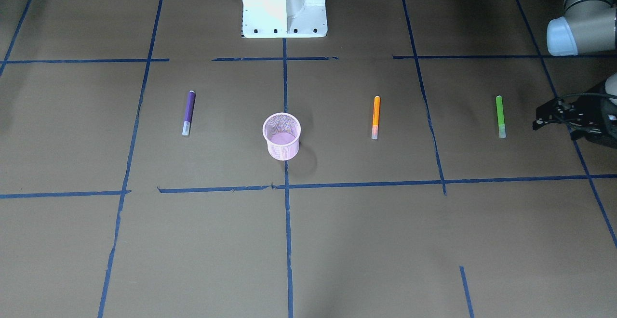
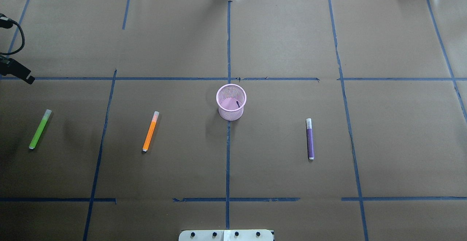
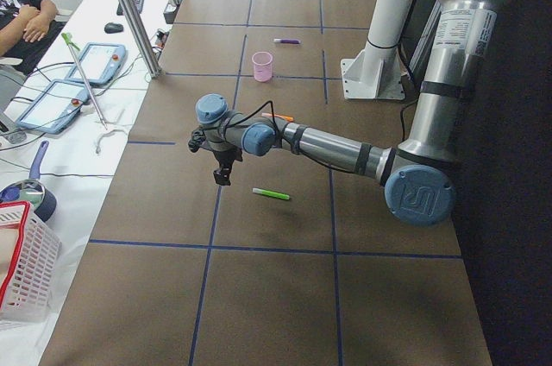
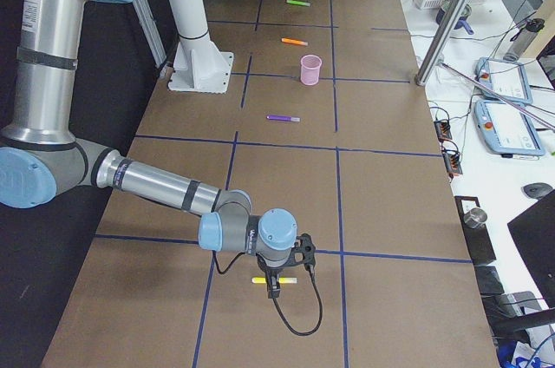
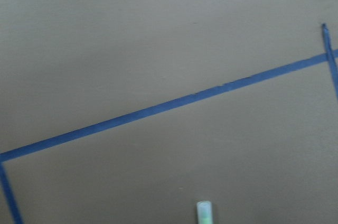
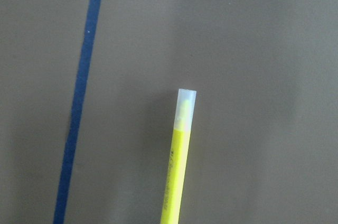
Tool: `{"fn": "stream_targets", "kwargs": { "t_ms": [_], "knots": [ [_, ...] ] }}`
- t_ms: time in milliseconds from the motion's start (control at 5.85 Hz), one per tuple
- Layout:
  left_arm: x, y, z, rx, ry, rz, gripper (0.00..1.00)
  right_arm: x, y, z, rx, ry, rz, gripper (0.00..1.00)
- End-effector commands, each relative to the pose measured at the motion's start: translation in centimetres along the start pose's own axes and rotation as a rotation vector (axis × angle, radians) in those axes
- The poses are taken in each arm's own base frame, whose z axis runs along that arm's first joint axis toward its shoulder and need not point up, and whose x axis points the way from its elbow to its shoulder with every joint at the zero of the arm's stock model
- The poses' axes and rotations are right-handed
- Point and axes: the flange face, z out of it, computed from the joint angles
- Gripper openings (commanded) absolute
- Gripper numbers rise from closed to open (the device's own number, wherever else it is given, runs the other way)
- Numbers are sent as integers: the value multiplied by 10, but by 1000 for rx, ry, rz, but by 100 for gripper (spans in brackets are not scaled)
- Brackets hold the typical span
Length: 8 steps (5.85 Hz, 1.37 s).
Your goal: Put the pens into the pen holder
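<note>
The pink mesh pen holder (image 2: 231,102) (image 1: 281,136) stands upright at the table's middle. A purple pen (image 2: 310,139) (image 1: 188,112), an orange pen (image 2: 150,131) (image 1: 376,116) and a green pen (image 2: 39,129) (image 1: 500,115) lie flat in a row with it. A yellow pen (image 6: 179,166) (image 4: 273,280) lies far out on my right side. My left gripper (image 1: 539,118) (image 2: 25,76) hovers open just beyond the green pen, whose cap (image 5: 204,212) shows in its wrist view. My right gripper (image 4: 274,288) hangs over the yellow pen; I cannot tell whether it is open or shut.
The robot's white base (image 1: 284,5) stands at the near middle edge. Blue tape lines cross the brown table. Off the table's far side sit a white basket (image 3: 21,262), tablets (image 3: 56,103) and a seated person (image 3: 26,12).
</note>
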Motion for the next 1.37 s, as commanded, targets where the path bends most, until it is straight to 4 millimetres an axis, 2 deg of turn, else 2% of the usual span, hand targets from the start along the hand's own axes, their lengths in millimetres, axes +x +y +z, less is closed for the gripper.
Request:
{"fn": "stream_targets", "kwargs": {
  "t_ms": [0, 342, 513, 684, 855, 1197],
  "knots": [
    [8, 0, 8, -12, 2, 17, 100, 18, 10, 23, 6, 2, 16, 100],
    [9, 1, 11, -17, 1, 18, 100, 0, -1, 42, 28, -1, 69, 100],
    [7, 3, 12, -20, 1, 16, 100, -13, -21, 45, 32, -4, 72, 100],
    [7, 3, 12, -20, 0, 16, 100, -18, -44, 57, 16, -6, 62, 100],
    [7, 4, 12, -20, 2, 16, 100, -15, -51, 67, 23, -8, 44, 100],
    [11, 4, 21, -35, 3, 21, 100, -17, -52, 68, 22, -16, 56, 100]
  ]
}}
